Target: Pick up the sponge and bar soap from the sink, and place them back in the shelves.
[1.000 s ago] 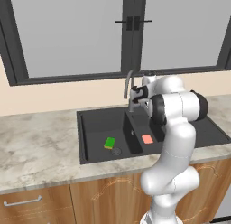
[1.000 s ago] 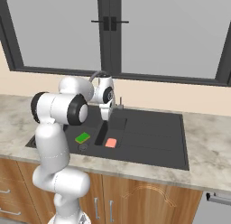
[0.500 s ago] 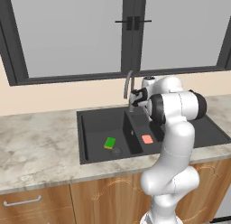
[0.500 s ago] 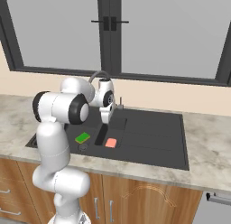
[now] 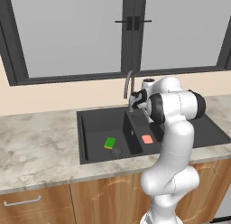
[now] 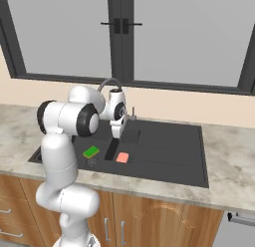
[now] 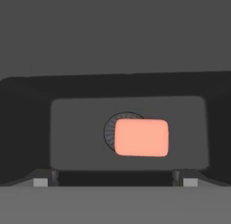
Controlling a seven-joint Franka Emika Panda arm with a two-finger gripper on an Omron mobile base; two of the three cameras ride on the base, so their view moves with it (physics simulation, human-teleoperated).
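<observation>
- Above the right basin of the sink [image 5: 94, 117], the gripper [image 6: 116, 134] hangs pointing straight down with its jaws spread wide and nothing between them.
- From the hand view, the bar soap [image 7: 141, 137] lies flat on the basin floor directly below, partly covering the round drain [image 7: 112, 128], and sits roughly between the two finger tips [image 7: 40, 182] at the bottom of the frame.
- Both base views show the soap [image 5: 147, 139] in the right basin, while the sponge [image 5: 109, 142] rests in the other basin beside its own drain, well apart from the gripper.
- Neither item has been lifted yet, so the step in hand looks like the approach to the first pick, with the soap as the likely target.
- A straight descent seems called for next, keeping the soap centred between the fingers, then a close across its shorter sides.
- Because the bar is flat and low, the fingertips would probably need to reach almost to the basin floor to get a hold.
- Where the shelves are cannot be told from these pictures.
</observation>
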